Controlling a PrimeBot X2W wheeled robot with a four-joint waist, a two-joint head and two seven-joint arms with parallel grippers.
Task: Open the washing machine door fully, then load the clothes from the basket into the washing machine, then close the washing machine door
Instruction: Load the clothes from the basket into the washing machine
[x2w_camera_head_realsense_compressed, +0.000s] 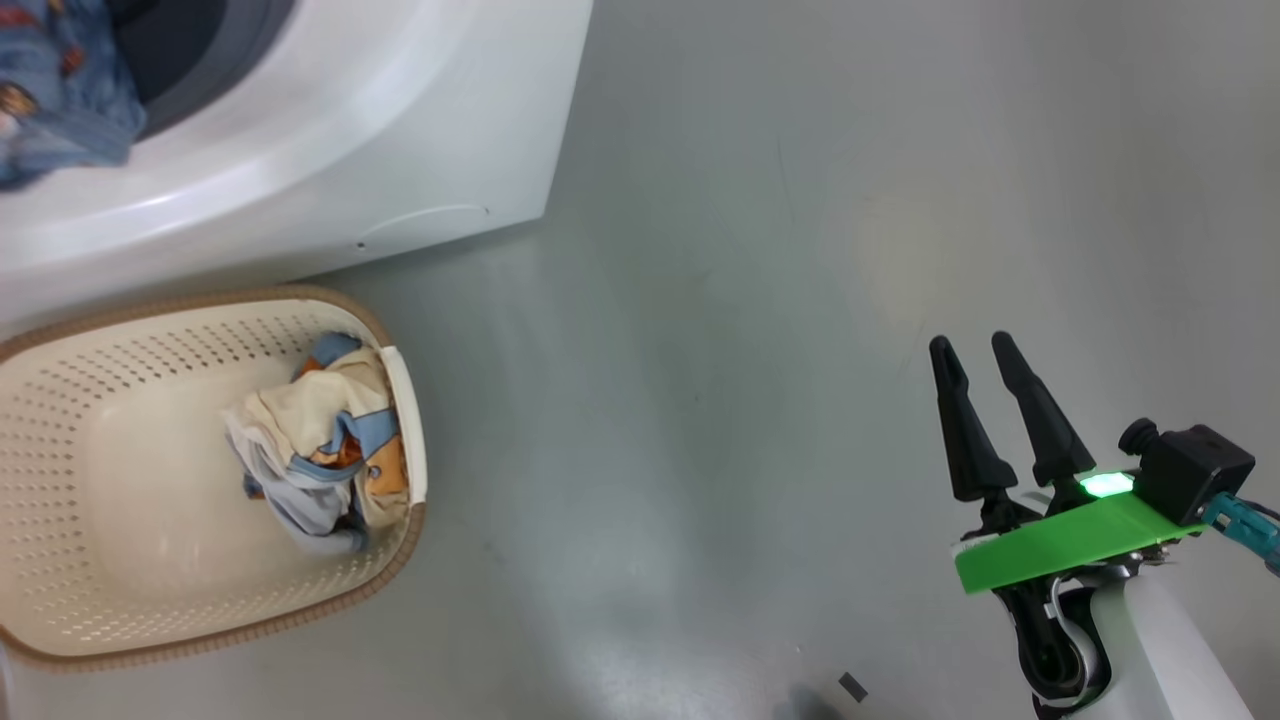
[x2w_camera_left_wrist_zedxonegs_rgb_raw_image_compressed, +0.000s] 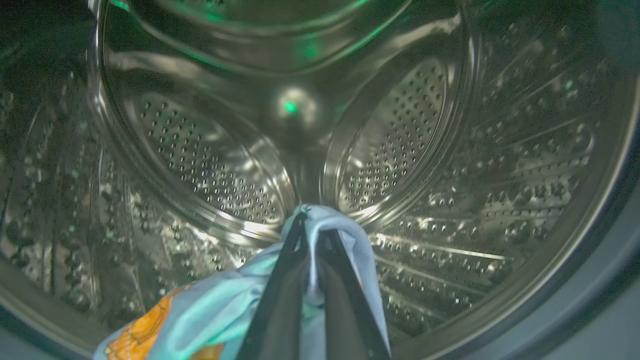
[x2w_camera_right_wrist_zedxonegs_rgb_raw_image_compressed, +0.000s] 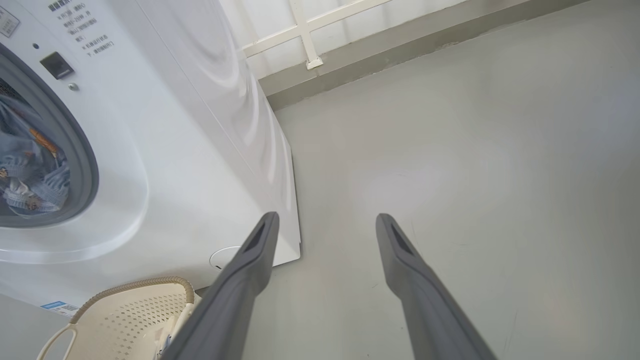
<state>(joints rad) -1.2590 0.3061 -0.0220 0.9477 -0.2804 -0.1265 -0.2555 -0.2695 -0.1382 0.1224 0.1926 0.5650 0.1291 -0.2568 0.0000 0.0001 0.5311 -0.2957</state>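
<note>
In the left wrist view my left gripper (x2w_camera_left_wrist_zedxonegs_rgb_raw_image_compressed: 312, 225) is inside the steel drum (x2w_camera_left_wrist_zedxonegs_rgb_raw_image_compressed: 400, 150), shut on a light blue garment (x2w_camera_left_wrist_zedxonegs_rgb_raw_image_compressed: 220, 310) with an orange print. From the head, that garment (x2w_camera_head_realsense_compressed: 60, 100) hangs in the mouth of the white washing machine (x2w_camera_head_realsense_compressed: 400, 130). More clothes (x2w_camera_head_realsense_compressed: 320, 440) lie bunched at the right end of the cream basket (x2w_camera_head_realsense_compressed: 120, 350) on the floor in front of the machine. My right gripper (x2w_camera_head_realsense_compressed: 975, 345) stands open and empty over bare floor, far right of the basket. The washing machine door is out of view.
The grey rubber gasket (x2w_camera_right_wrist_zedxonegs_rgb_raw_image_compressed: 75, 140) rings the opening, and the basket (x2w_camera_right_wrist_zedxonegs_rgb_raw_image_compressed: 135, 310) sits just below the machine's front. A low ledge with a white railing (x2w_camera_right_wrist_zedxonegs_rgb_raw_image_compressed: 310, 35) runs behind the machine. Grey floor (x2w_camera_head_realsense_compressed: 750, 300) spreads to the right.
</note>
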